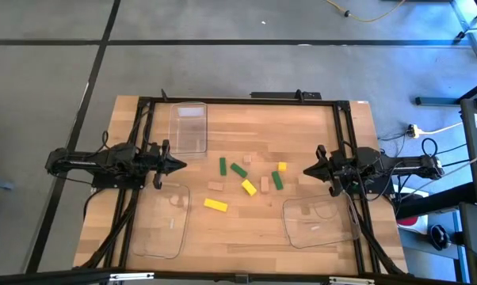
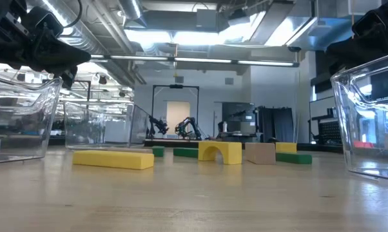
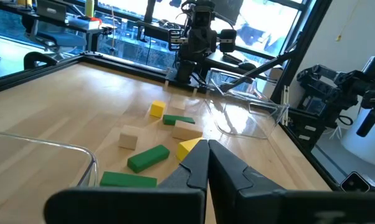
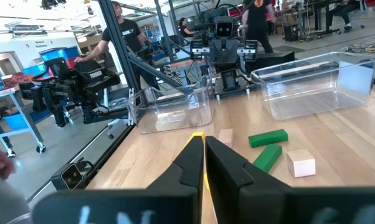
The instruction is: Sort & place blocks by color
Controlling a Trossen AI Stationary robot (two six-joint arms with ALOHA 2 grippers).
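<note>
Wooden table (image 1: pixel 246 222), butcher-block top, black frame around it. Blocks (image 1: pixel 246 178) scattered loose in the middle of the table, between the two arms, none inside a tray. High view: green bar (image 1: pixel 223 166) upright-ish next to a tilted green bar (image 1: pixel 238 169), third green bar (image 1: pixel 277 180) further right, small yellow cube (image 1: pixel 282 166) just above it. Tilted yellow block (image 1: pixel 249 187) near centre with a tan block (image 1: pixel 264 186) just beside it, long yellow bar (image 1: pixel 215 205) lower left of the group, tan block (image 1: pixel 215 186) above that bar, small tan piece (image 1: pixel 247 159) near the top of the cluster.

Low view: long yellow bar in front, yellow arch-shaped block (image 2: pixel 220 152) next to a tan cube (image 2: pixel 260 153), green bars behind.

Three clear plastic trays: one at far edge (image 1: pixel 188 127), one near left front (image 1: pixel 161 220), one right front (image 1: pixel 319 221). All three look empty of coloured blocks; faint shapes in the right one, can't tell what.

Left gripper (image 1: pixel 179 165) at left side of table, pointing toward the blocks, jaws closed, holding nothing. Right gripper (image 1: pixel 308 170) at right side, pointing in at the blocks, jaws closed too, nothing held. Both well apart from the nearest block. Wrist views show each pair of fingers pressed together: left (image 3: pixel 207 163), right (image 4: pixel 202 158).

People stand in the room beyond the table in the right wrist view.
</note>
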